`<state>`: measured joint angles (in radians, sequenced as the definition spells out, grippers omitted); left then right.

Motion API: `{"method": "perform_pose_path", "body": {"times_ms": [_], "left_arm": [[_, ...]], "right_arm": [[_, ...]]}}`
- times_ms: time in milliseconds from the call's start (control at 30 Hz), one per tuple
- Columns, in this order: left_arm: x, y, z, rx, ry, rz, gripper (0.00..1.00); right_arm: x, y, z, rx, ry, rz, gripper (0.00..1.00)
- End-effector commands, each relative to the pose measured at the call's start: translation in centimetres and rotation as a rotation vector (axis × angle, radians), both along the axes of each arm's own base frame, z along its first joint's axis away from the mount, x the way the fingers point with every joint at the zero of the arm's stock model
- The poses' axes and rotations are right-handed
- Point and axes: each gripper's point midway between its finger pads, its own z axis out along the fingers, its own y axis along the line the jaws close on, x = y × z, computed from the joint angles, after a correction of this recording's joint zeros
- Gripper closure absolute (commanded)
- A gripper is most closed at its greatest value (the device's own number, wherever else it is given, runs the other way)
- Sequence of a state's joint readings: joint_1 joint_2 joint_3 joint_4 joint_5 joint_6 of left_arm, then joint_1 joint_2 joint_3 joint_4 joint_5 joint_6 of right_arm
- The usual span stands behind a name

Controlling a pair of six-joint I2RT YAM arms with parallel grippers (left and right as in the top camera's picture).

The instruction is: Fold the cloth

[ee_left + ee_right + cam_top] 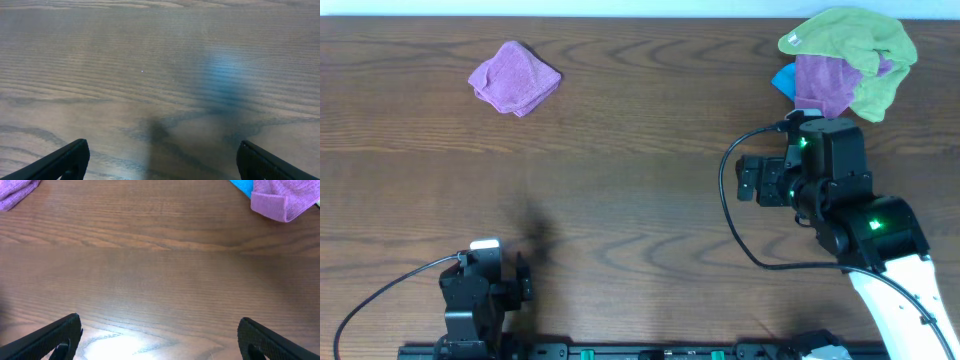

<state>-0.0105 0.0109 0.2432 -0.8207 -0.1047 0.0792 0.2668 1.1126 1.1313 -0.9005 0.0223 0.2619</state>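
1. Gripper check, far left first: left gripper [162,144] low at near edge of table [640,210], fingers spread wide, nothing between, only bare wood ahead.
2. Up and slightly right of that, toward far edge: purple square [515,77], looks already folded. Well apart from both arms. Probably no work left there.
3. Right of centre: right gripper [159,321] also spread wide and empty, over bare wood.
4. Far right corner: loose pile, with blue cloth [784,80] peeking out at left, purple cloth [825,82] in front, green cloth [860,50] behind and to right. All crumpled, no clear long axis.
5. Key relation: pile ahead and to right of right gripper, near, with purple cloth's lower edge at upper right of right wrist view. Well apart from left gripper. Looks like a right-arm job: reach forward-right, pinch that edge, drag onto open wood before folding.
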Motion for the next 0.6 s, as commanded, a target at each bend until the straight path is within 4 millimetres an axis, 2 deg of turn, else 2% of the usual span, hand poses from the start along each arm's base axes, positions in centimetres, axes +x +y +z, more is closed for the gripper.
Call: {"method": "perform_pose_path", "body": {"times_ms": [0, 567], "left_arm": [[-0.85, 0.10, -2.45, 0.013, 0.079, -0.002, 0.05], [-0.84, -0.03, -2.48, 0.005, 0.079, -0.005, 0.05]], "right_arm": [[0.12, -0.46, 0.03, -0.004, -0.001, -0.018, 0.01], [0.11, -0.45, 0.03, -0.004, -0.001, -0.018, 0.01]]}}
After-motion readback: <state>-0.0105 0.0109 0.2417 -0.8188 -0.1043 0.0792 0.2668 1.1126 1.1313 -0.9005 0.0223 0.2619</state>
